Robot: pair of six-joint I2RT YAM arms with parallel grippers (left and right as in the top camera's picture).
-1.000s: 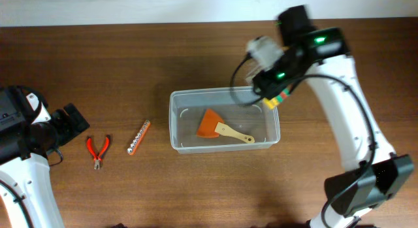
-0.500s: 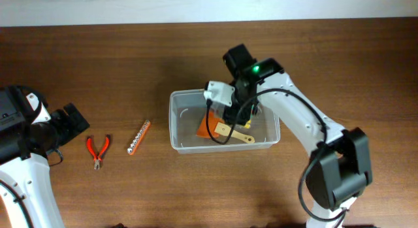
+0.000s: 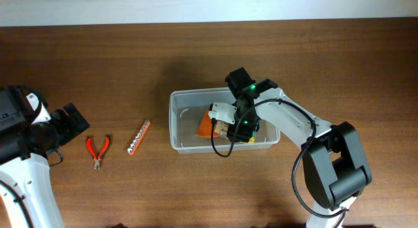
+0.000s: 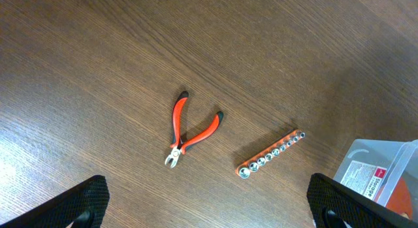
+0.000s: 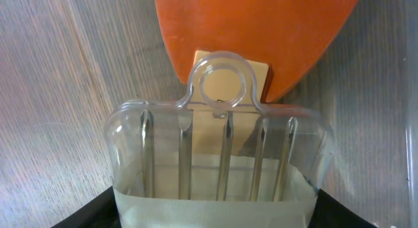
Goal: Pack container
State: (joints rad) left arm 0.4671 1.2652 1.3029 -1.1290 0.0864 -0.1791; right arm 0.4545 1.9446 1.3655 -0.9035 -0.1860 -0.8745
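Lowering is advised until the pack (image 5: 219,156), clamped in the right gripper (image 3: 234,127), is laid flat on the scraper (image 5: 255,32) inside the container (image 3: 174,123). The left gripper (image 4: 209,211) is spread wide.

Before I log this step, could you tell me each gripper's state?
Left gripper: open, empty.
Right gripper: shut on the clear tool pack, inside the container.

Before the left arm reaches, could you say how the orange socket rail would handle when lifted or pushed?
The socket rail looks straight and rigid, so probably no droop. Its metal sockets suggest heft for its size. Being narrow, it may pivot if pushed off-centre.
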